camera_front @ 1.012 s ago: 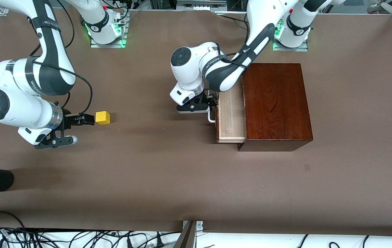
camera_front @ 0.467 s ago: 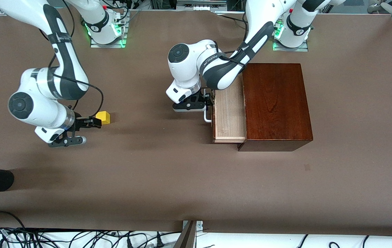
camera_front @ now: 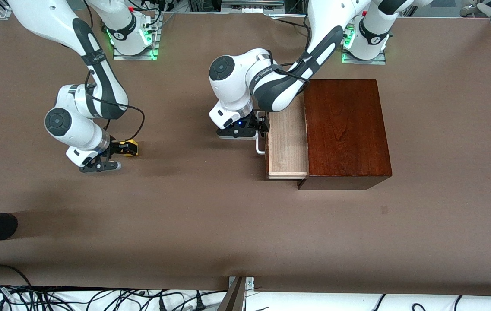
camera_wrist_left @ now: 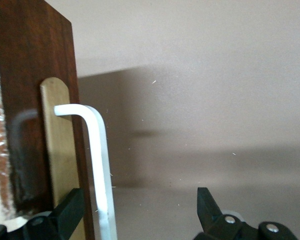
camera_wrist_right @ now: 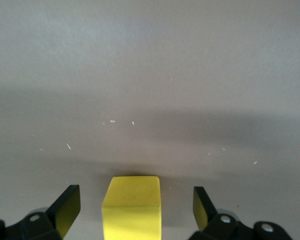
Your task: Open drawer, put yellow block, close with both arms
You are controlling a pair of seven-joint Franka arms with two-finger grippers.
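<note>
On the brown surface [camera_front: 210, 216] toward the right arm's end, the yellow block [camera_front: 131, 147] sits between the right end effector's [camera_wrist_right: 135, 212] spread fingers, not yet pinched. The left end effector [camera_wrist_left: 140, 212], also spread, straddles the white handle [camera_wrist_left: 97, 165] of the half-open drawer [camera_front: 287, 144].

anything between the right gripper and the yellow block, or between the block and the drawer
Nothing visible. The right gripper is open with the yellow block between its fingers, gaps either side. Bare table lies between the block and the open drawer, where the left gripper is at the handle.
</note>
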